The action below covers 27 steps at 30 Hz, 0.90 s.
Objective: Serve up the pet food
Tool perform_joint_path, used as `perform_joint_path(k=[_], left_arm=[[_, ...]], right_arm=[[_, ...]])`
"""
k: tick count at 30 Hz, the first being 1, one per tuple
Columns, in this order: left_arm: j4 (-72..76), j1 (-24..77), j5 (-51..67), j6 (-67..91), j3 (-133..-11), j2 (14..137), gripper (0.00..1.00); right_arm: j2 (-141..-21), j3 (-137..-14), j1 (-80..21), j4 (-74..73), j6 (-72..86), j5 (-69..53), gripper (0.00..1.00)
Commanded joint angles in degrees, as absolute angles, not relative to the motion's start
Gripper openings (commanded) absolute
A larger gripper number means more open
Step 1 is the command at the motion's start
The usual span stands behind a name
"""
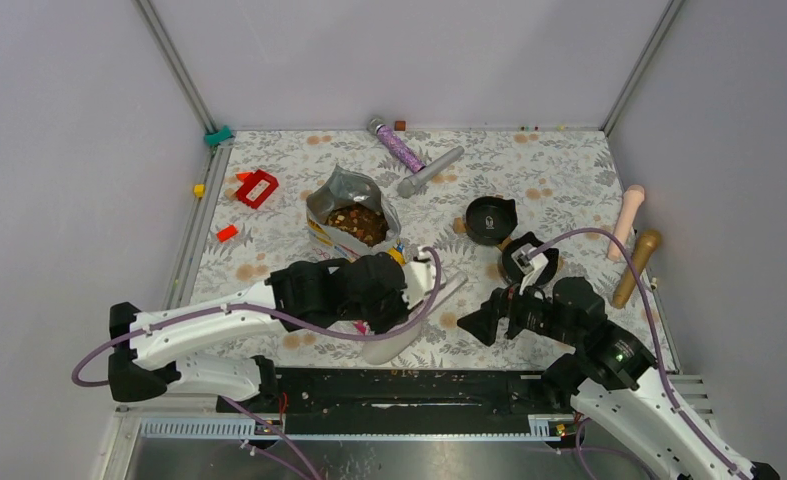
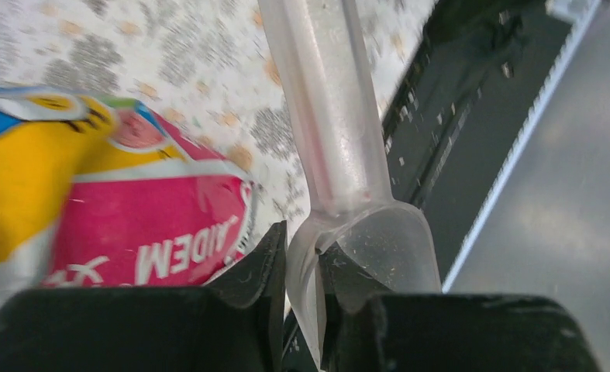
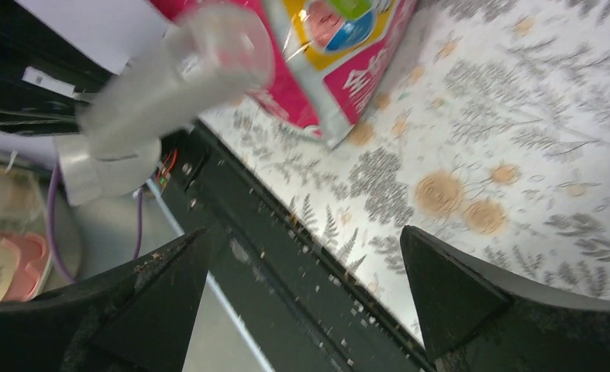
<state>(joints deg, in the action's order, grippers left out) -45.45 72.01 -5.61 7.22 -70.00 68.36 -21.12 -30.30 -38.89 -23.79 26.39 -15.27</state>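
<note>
Floral-print counter (image 1: 569,170) lies under both arms. The left pincer (image 2: 301,256) is clenched on the clear scoop (image 2: 340,139) by its neck, a slim hold that could twist and spill. The right pincer (image 3: 301,240) gapes wide, empty. The pet food (image 1: 357,222) sits in the open bag (image 1: 341,195) just beyond the left pincer.

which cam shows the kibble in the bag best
Top external. It looks down into the open bag and shows the brown kibble heaped inside. The left wrist and right wrist views catch only the bag's printed pink and yellow outside, blurred, and show none of the heap.
</note>
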Motion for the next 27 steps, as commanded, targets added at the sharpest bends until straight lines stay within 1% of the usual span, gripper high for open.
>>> perform_joint_path(k=[1, 4, 9, 15, 17, 20, 24, 27], left_arm=[[-50.19, 74.24, 4.69, -2.4, -68.56, 68.38, 0.0], [-50.33, 75.31, 3.54, -2.78, -66.59, 68.15, 0.0], [-50.77, 75.37, 9.91, -5.89, -67.62, 67.1, 0.0], [-52.16, 75.38, 16.04, -8.1, -69.87, 65.95, 0.0], [-52.21, 75.4, 16.89, -8.08, -70.82, 66.53, 0.0], [-52.34, 75.4, 15.53, -8.07, -71.9, 68.05, 0.0], [-52.13, 75.41, 13.17, -7.11, -72.51, 70.7, 0.0], [-51.67, 75.39, 11.37, -5.82, -73.27, 71.75, 0.0]], right_arm=[[-20.42, -34.77, -39.15, -27.44, 24.52, -29.17, 1.0], [-18.18, -35.23, -39.18, -27.66, 25.22, -34.97, 1.0], [-15.76, -35.14, -39.16, -28.45, 27.78, -33.55, 1.0], [-19.53, -33.68, -39.15, -26.11, 31.83, -33.23, 1.0], [-21.27, -31.8, -39.19, -22.03, 35.18, -32.52, 0.99], [-24.4, -29.01, -39.14, -11.37, 41.27, -38.47, 1.0], [-27.46, -25.41, -39.14, -2.19, 47.21, -44.75, 0.99], [-29.05, -20.55, -39.19, 11.22, 54.93, -48.15, 0.97]])
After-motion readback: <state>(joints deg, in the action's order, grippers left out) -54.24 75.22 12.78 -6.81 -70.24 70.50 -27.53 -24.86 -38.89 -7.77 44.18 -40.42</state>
